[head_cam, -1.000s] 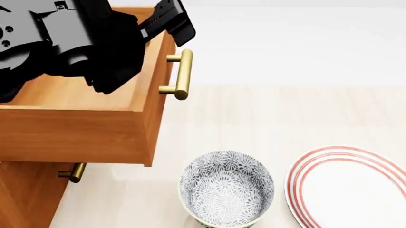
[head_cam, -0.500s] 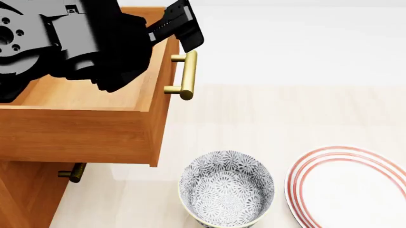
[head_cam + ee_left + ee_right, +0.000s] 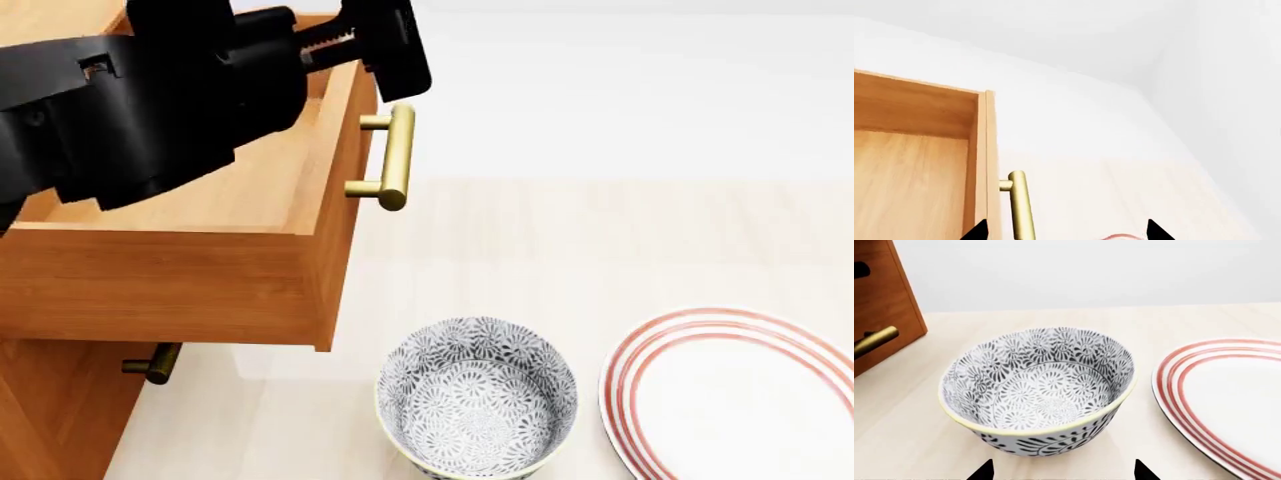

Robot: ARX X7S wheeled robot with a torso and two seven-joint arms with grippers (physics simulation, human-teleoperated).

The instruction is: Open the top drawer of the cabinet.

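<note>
The cabinet [image 3: 54, 420] stands at the left. Its top drawer [image 3: 200, 270] is pulled out, an orange-brown box with an empty inside, and its brass bar handle [image 3: 392, 157] faces right. My left gripper [image 3: 1067, 232] is open just above the far end of the handle. In the left wrist view the handle [image 3: 1021, 205] lies between the fingertips, close to one tip [image 3: 978, 231] and not gripped. My right gripper [image 3: 1062, 472] is open and empty, just in front of the patterned bowl [image 3: 1037, 390].
The patterned bowl [image 3: 477, 398] sits on the pale table in front of the drawer. A white plate with red rings [image 3: 734, 395] lies to its right. A lower drawer's brass handle [image 3: 158, 363] shows under the open drawer. My left arm [image 3: 147, 110] hangs over the drawer.
The top drawer slid out a little further, then stopped. My left arm has since shifted a little over the drawer, its gripper staying by the handle's far end.
</note>
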